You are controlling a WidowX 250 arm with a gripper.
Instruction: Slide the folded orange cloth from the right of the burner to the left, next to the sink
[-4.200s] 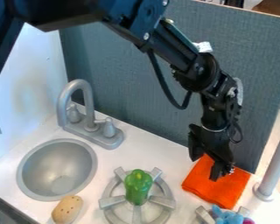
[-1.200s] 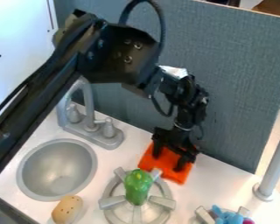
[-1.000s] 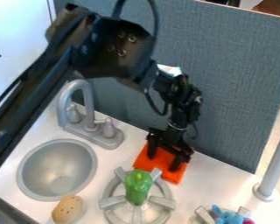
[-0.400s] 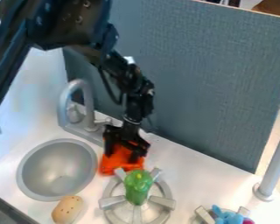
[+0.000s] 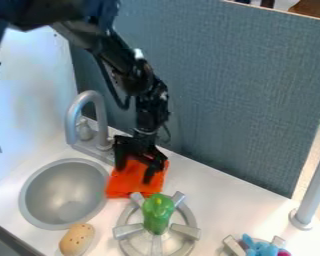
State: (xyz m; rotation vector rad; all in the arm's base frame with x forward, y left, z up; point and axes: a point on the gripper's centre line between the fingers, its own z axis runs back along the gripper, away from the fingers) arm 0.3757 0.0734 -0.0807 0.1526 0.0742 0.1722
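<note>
Neighboring gripper (image 5: 134,174) and orange cloth (image 5: 126,185), sink (image 5: 64,195), faucet (image 5: 71,125), green pepper (image 5: 158,215)

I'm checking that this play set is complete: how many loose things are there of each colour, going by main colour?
Orange: 1 (cloth)
Green: 1 (toy pepper)
Tan: 1 (potato-like piece)
Blue: 1 (toy with some pink, partly cut off)
Total: 4

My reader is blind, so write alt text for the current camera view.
A black robot gripper, fingers apart, is down on an orange cloth beside a round grey sink. In front, a green toy pepper sits on a stove burner; a grey faucet curves up behind the sink.
</note>
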